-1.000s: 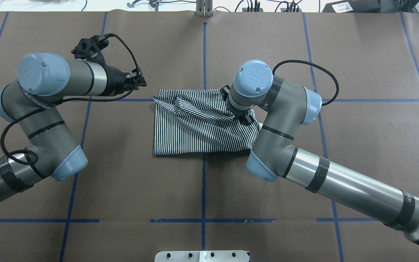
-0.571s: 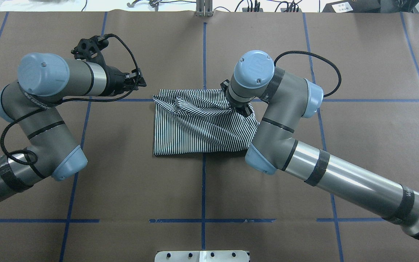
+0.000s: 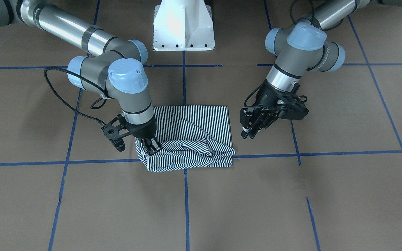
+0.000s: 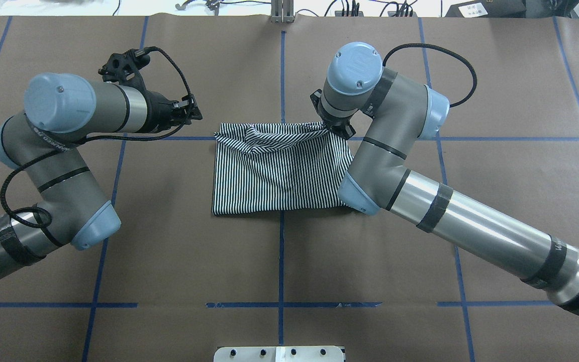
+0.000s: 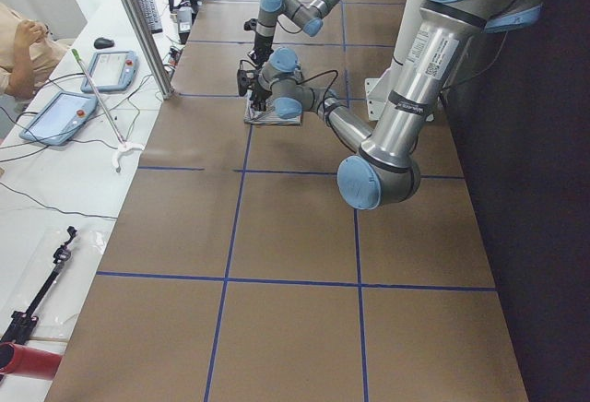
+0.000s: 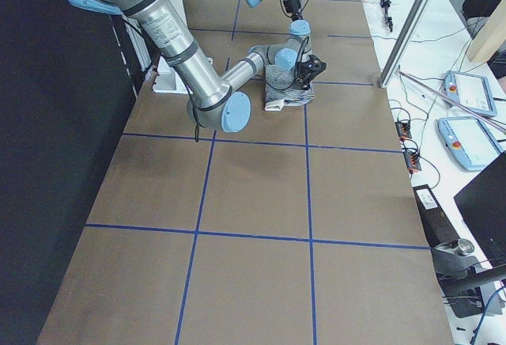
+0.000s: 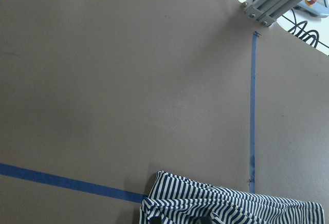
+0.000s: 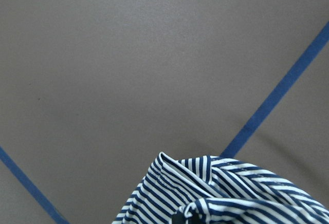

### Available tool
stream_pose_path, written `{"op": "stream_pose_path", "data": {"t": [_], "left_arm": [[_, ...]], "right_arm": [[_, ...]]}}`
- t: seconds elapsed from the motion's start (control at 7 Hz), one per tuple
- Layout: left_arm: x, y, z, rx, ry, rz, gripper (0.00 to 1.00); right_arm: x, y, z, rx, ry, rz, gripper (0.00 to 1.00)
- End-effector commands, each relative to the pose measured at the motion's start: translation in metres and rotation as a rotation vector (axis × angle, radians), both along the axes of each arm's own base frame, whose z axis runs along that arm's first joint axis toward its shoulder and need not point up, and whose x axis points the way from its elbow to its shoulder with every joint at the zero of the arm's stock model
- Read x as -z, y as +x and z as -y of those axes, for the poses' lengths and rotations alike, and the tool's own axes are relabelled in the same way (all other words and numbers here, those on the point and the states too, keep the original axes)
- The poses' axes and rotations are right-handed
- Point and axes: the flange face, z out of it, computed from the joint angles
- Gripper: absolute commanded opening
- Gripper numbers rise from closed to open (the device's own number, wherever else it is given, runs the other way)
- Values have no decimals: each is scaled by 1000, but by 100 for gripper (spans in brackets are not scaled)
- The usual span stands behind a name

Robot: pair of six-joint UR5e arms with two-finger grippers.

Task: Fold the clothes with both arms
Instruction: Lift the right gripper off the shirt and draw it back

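Dragging shirt (image 4: 279,176) edge farther from robot | right claw (image 3: 151,149) pinching it | left claw (image 3: 253,125) spread, unmoved, apart

We look down from behind the robot in the overhead view, and steeply down from across the table (image 3: 326,195) in the front-facing view, with the white base (image 3: 183,24) at its top. Our two side cameras sit far off at the table's ends and look along it. Each wrist camera hangs close over the brown surface. All six views share the striped shirt (image 4: 279,176); the wrist views catch only its edge.
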Motion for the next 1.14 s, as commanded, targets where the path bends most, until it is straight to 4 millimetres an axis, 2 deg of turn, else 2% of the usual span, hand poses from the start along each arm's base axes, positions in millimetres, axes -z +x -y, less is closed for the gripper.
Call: {"op": "stream_pose_path", "data": {"t": [0.0, 0.29, 0.43, 0.57, 0.71, 0.86, 1.0], "left_arm": [[0, 0, 0, 0, 0, 0, 36], [0, 3, -1, -2, -3, 0, 36], [5, 8, 0, -5, -5, -5, 35], [15, 34, -15, -47, -3, -10, 30], [41, 59, -25, -85, -7, -4, 0], [57, 88, -44, -135, -9, 19, 0], [69, 132, -54, -186, -4, 36, 0]], "right_arm": [[-7, 6, 25, 17, 19, -40, 0], [-14, 4, 29, 38, 30, -62, 99], [-13, 24, 45, 44, 22, -48, 100], [-16, 65, 71, 103, 20, -17, 100], [-20, 107, 94, 140, 31, 9, 100], [-43, 139, 104, 195, 48, 21, 100], [-51, 156, 110, 223, 82, 12, 100]]}}
